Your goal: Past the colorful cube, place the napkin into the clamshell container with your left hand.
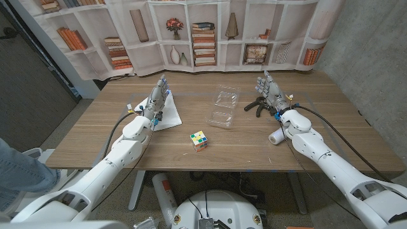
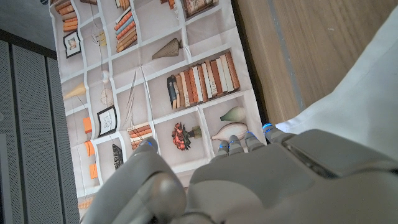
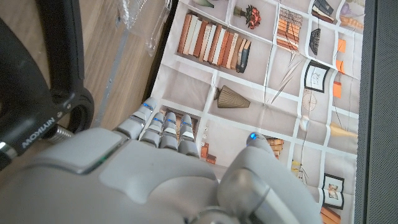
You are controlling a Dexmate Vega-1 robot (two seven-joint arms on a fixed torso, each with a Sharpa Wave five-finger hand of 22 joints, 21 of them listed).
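Left hand (image 1: 158, 97) over white napkin (image 1: 168, 117), fingers extended and apart, nothing grasped. Colorful cube (image 1: 199, 140) to hand's right, nearer robot, apart from napkin. Clear clamshell container (image 1: 222, 107) open past cube, between hands. Right hand (image 1: 269, 90) released, fingers spread, beside black clamp tool (image 1: 255, 105); white roll (image 1: 277, 136) near wrist.

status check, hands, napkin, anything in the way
Left hand open over the napkin, no grip seen. Right hand open, idle. Clamshell container open, empty. Colorful cube sits nearer, off the direct path.
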